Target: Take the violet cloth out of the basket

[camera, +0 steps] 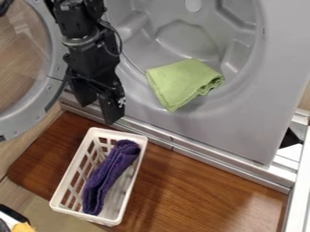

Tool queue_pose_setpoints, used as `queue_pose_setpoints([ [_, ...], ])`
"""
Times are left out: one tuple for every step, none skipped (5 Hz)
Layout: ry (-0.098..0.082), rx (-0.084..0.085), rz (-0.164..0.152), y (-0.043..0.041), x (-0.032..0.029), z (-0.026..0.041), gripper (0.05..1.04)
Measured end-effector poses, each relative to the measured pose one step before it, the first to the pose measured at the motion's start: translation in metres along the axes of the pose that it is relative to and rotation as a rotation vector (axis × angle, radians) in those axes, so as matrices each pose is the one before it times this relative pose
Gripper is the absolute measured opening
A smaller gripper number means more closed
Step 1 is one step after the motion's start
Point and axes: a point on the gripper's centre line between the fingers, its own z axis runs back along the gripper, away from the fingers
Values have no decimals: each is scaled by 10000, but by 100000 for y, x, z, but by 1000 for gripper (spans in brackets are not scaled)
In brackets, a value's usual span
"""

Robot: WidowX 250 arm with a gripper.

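The gripper [97,108] hangs at the upper left, above and a little behind the basket's far end, in front of the grey machine. Its two fingers stand apart with nothing between them, so it is open. Below it, a white slatted basket [134,174] sits on the brown wooden board. The violet cloth [109,176] lies lengthwise inside the basket as a long folded bundle, its far end near the basket's far right corner. Gripper and cloth do not touch.
A green cloth [183,82] lies on the lower lip of the grey drum opening [176,38]. The round door [53,74] stands swung out at the left. A metallic ledge [200,154] runs behind the wooden board [200,190]. White rails stand at the right edge.
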Motion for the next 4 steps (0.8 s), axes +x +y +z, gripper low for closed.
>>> queue_pose_setpoints([
  [208,-103,57,-121,-273,-627,1001],
  [291,72,-187,-1058,-510,-1511,1001],
  [185,-491,-50,-1162,-297,-2316,1001],
  [20,-1,-242,-561,-75,-1256,1001],
])
